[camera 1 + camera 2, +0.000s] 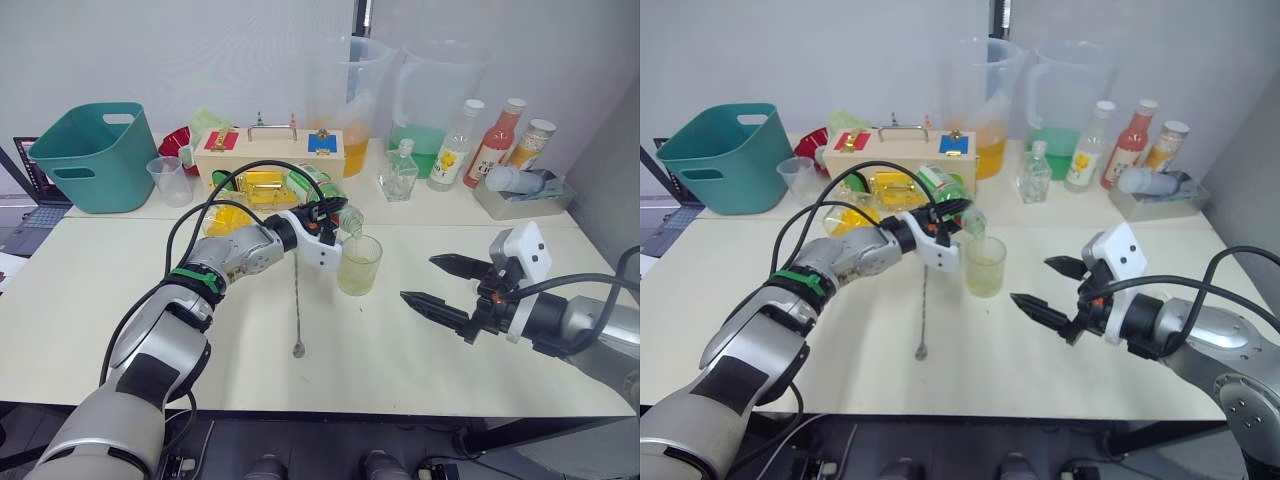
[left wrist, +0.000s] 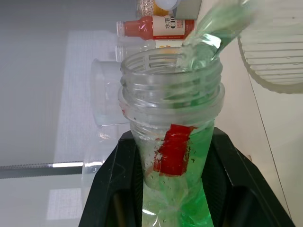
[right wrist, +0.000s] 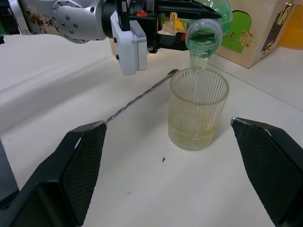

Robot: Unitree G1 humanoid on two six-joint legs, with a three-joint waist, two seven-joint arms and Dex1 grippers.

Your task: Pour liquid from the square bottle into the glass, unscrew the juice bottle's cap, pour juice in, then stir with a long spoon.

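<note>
Left gripper [image 1: 333, 222]: clamped on the juice bottle [image 1: 318, 187], one black finger on each side of the bottle just below its threaded neck. It hangs over the middle of the tabletop [image 1: 100, 300], beside the glass.
Juice bottle: tipped far over, its open mouth pointing down just above the rim of the glass. No cap is on the mouth. Its green-and-white labelled body slants up toward the tabletop's far edge.
Juice [image 3: 201, 56]: a pale green stream falls from the bottle mouth into the glass.
Glass [image 1: 359, 264]: a clear ribbed tumbler standing upright near the middle of the tabletop, between the two grippers. Pale yellow-green liquid fills it to about half.
Long spoon [image 1: 297, 300]: a thin silver bar spoon lying flat on the tabletop just beside the glass, on the left arm's side. Its small bowl points toward the near edge.
Right gripper [image 1: 437, 282]: fingers spread wide apart, holding nothing. It hovers above the tabletop toward the right edge, near the glass but apart from it, fingertips pointing at the glass.
Far edge of the tabletop: a teal basket [image 1: 95, 155] at the left corner, a wooden box [image 1: 268, 152] in the middle, two large clear jugs [image 1: 350, 95] behind, and a row of bottles [image 1: 497, 135] toward the right corner.
</note>
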